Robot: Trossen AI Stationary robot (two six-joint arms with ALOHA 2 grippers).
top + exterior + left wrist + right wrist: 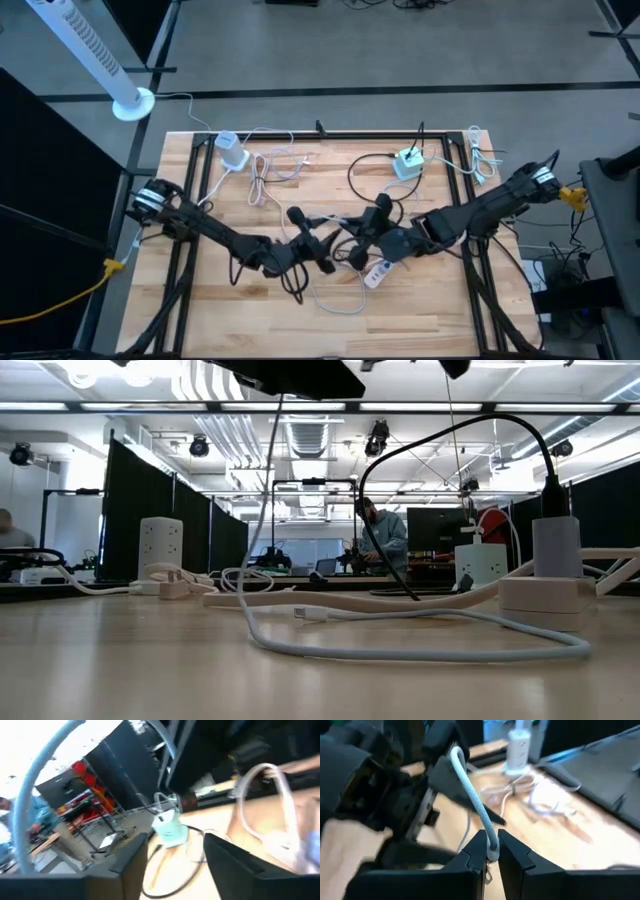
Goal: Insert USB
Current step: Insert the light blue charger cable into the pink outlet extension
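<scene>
Both arms reaching to the middle of the wooden table [420, 300]; right gripper [490, 851] pinched narrow on a white cable [472, 795] close to its plug end, held just in front of the left gripper [322, 243]; left gripper fingers [235, 865] standing apart with nothing between them; white power strip [377, 274] lying flat just near of the two grippers, black cable [440, 450] plugged into its adapter in the low view; more white cables [272, 168] loose at far left beside a white charger [232, 152]; teal-white charger block [407, 162] at far right.
</scene>
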